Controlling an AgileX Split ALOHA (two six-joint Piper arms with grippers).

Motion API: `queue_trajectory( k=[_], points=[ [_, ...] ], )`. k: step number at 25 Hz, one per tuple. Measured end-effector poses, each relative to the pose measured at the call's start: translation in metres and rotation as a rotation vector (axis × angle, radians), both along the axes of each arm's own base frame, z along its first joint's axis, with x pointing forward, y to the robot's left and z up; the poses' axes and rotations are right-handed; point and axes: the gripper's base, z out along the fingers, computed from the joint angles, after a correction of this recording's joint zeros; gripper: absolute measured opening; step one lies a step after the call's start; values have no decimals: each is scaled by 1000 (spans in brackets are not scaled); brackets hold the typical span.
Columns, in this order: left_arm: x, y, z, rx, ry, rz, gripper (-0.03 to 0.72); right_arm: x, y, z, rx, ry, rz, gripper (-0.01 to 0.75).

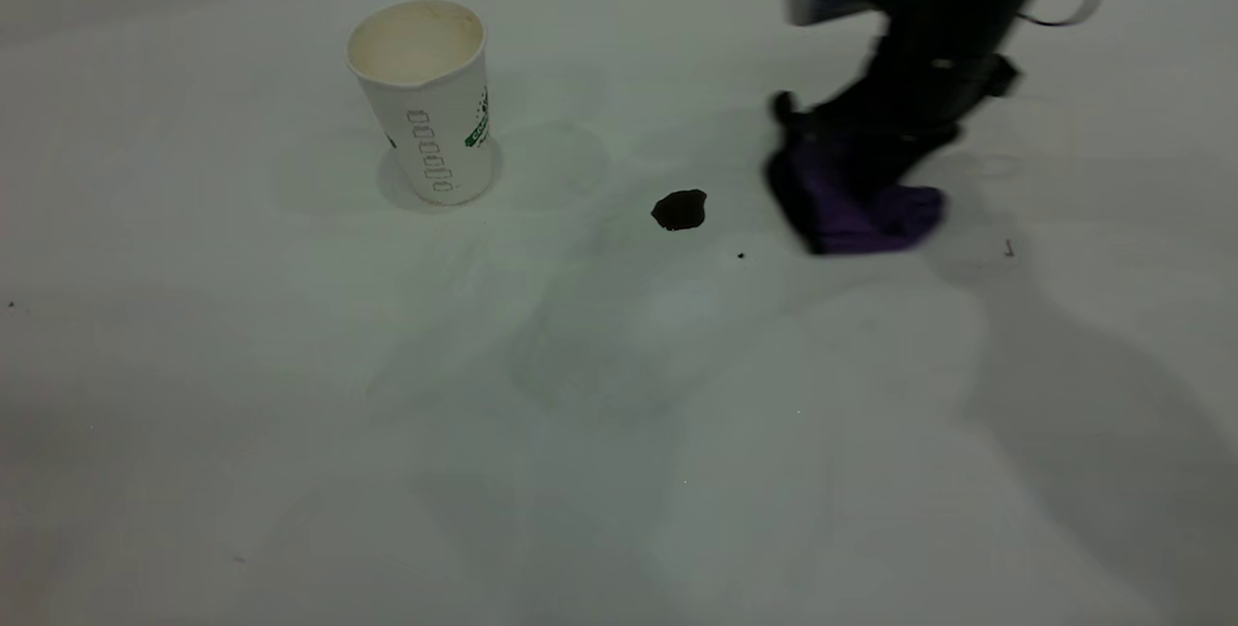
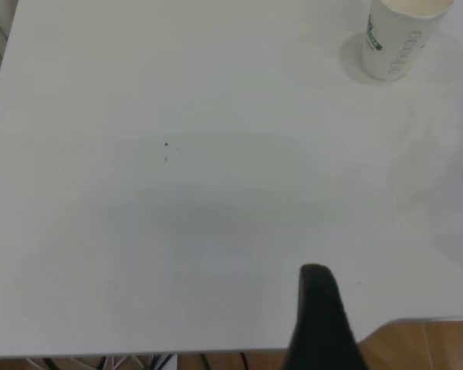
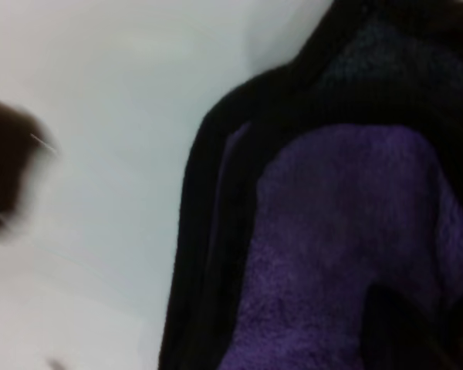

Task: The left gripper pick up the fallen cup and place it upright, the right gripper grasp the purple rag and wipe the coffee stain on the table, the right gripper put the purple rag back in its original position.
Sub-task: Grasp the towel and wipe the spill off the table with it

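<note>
White cup (image 1: 423, 99) with green print, purple black-edged rag (image 1: 856, 205), dark brown stain (image 1: 680, 209).

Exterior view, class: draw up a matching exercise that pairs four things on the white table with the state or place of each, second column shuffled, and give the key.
Column one:
1. white paper cup with green band
2. small dark brown coffee stain
3. bunched purple rag with black edging
4. black right end effector

Column two:
A. pressing down on the cloth
B. standing upright, mouth up
C. lying under an end effector, right of the blot
D. unwiped, between cup and cloth

Pairs: 1-B, 2-D, 3-C, 4-A
</note>
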Motion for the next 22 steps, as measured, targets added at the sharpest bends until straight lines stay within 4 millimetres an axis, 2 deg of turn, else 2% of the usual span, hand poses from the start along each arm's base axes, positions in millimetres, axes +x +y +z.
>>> queue_trajectory(
  k=[6,11,16,22],
  points=[
    [0,0,0,0,0,0,552,15,52,-2,30,-39,96,87],
    [0,0,0,0,0,0,552,8,83,-4,35,-12,163,87],
    [0,0,0,0,0,0,552,-17,112,-5,69,109,197,87],
    [0,0,0,0,0,0,552,-61,149,-9,95,321,263,87]
  ],
)
